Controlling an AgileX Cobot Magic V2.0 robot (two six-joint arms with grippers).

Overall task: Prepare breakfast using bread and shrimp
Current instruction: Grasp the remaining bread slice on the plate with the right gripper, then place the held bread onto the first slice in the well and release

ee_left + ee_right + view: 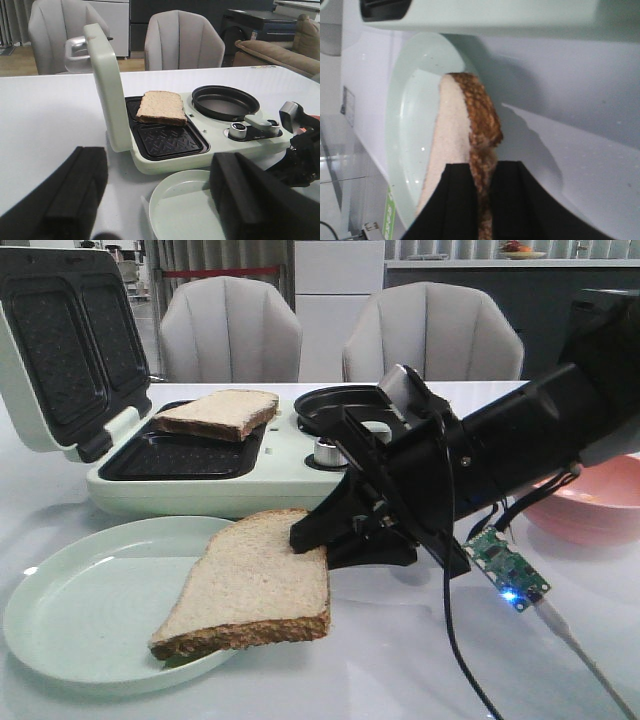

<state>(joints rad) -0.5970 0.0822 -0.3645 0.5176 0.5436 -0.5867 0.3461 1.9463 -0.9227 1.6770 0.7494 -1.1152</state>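
My right gripper (318, 536) pinches one edge of a bread slice (255, 585) at the centre of the frame, the slice tilted with its far corner low over the rim of the pale green plate (80, 615). Held only by one crust, it could sag, tear or slip out, I judge, if I swing fast. The second slice (218, 412) lies on the back tray of the sandwich maker (190, 485), upper left; the front tray is bare. The raised lid (65, 345) at far left and the maker's front wall are edges to clear. My left gripper (155, 200) hangs spread, near the plate. I see no shrimp; a pink bowl (595, 502) sits right.
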